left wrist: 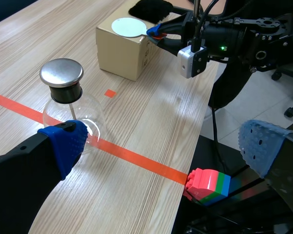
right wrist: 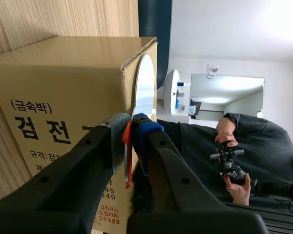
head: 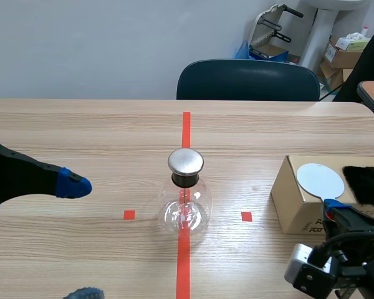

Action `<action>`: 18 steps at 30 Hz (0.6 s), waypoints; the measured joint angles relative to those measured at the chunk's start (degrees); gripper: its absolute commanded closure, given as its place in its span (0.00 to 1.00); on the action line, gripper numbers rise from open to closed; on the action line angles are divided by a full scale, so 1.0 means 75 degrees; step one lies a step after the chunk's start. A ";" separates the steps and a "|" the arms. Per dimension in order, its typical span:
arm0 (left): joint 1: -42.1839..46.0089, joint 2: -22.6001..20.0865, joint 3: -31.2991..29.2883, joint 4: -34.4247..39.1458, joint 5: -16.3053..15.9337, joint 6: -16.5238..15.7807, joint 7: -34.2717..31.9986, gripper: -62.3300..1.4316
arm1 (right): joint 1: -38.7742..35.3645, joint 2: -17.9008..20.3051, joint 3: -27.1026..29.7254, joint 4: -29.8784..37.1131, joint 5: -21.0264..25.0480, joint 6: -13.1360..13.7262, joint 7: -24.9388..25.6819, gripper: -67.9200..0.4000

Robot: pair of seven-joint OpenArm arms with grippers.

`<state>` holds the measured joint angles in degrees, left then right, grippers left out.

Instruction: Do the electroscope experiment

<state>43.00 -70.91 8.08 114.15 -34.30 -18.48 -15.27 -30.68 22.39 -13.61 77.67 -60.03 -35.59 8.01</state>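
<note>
1. While the left gripper is held released at the frame's middle left, the electroscope flask is seen upright at centre on the red tape line, apart from both grippers.
2. The right gripper, at lower right, is clenched on an orange tab at the edge of the white disc, which lies on the cardboard box.

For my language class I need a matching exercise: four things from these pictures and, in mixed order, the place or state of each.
Things:
1. glass flask
2. white disc
3. left gripper
4. chair

Place or state:
a. open
b. lying on the cardboard box
c. beyond the far edge of the table
d. standing on the red tape line

Pairs: 1-d, 2-b, 3-a, 4-c
</note>
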 measured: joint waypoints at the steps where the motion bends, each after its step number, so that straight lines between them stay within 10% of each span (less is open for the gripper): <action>1: 0.0000 0.0000 0.0000 -0.0003 0.0000 0.0000 0.0000 0.00 | 0.0000 0.0000 0.0000 0.0000 0.0000 0.0000 0.0000 0.98; 10: 0.0000 0.0020 0.0000 -0.0055 0.0000 -0.0003 -0.0006 0.00 | 0.0000 0.0000 0.0000 0.0000 0.0003 0.0000 -0.0003 0.98; 18: 0.0000 0.0102 0.0000 -0.0157 0.0023 0.0082 -0.0058 0.55 | 0.0000 0.0003 0.0000 0.0009 0.0000 -0.0420 -0.0026 0.97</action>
<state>43.00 -70.15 8.08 112.97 -34.13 -17.87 -15.70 -30.68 22.41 -13.61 77.73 -60.03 -38.74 7.81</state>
